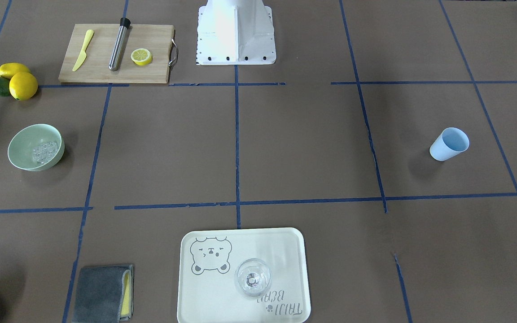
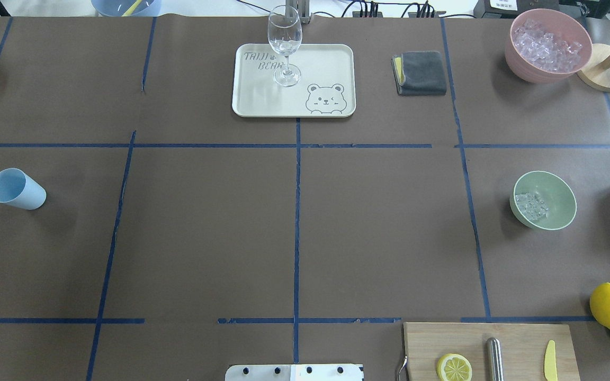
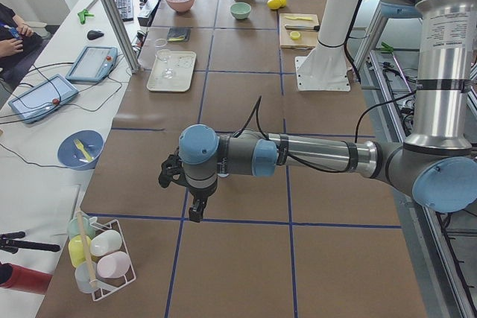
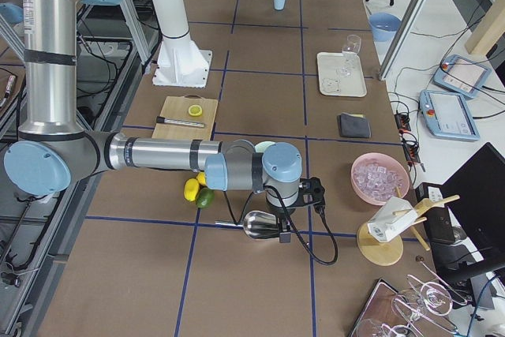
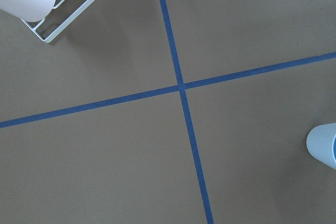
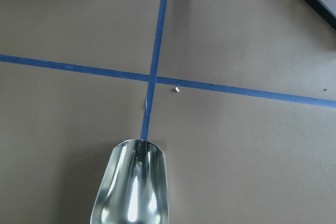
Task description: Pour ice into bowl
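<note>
The pale mint-green bowl stands on the robot's right side of the table. A small heap of clear ice cubes lies in it. The light blue cup stands upright far on the left side; its rim shows in the left wrist view. My left gripper shows only in the exterior left view, over bare table; I cannot tell its state. My right gripper shows only in the exterior right view, beside a metal scoop that looks empty; I cannot tell its state.
A pink container full of ice stands at the far right, next to a wooden stand. A tray bears a clear glass. There is also a grey cloth, a cutting board with knife, muddler and lemon half, lemons, and a cup rack.
</note>
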`<state>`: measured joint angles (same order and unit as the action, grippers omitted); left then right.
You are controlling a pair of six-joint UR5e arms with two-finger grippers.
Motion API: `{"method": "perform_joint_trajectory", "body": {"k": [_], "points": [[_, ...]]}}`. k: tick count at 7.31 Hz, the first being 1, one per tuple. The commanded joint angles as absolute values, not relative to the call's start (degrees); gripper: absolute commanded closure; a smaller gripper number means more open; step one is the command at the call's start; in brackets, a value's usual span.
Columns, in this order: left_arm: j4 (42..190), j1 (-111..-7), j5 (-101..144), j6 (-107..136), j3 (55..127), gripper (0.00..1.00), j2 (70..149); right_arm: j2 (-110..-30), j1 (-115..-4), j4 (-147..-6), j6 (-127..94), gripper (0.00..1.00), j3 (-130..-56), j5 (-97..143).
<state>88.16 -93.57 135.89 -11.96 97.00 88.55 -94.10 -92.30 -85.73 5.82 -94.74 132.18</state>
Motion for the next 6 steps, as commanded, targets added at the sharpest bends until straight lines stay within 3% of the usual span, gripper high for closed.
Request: {"method": "perform_joint_trajectory", "body": {"k": [1,6], "points": [[88.16,-93.6,135.88,-11.95,97.03,0.0,88.51,-93.87,-91.67,-84.99,5.71,0.0,-94.83,132.45],[88.24,-93.52,135.88,-11.95,97.03,0.0,88.51,-93.87,-90.44,-84.73,5.63,0.0,-94.75,132.45]]}}
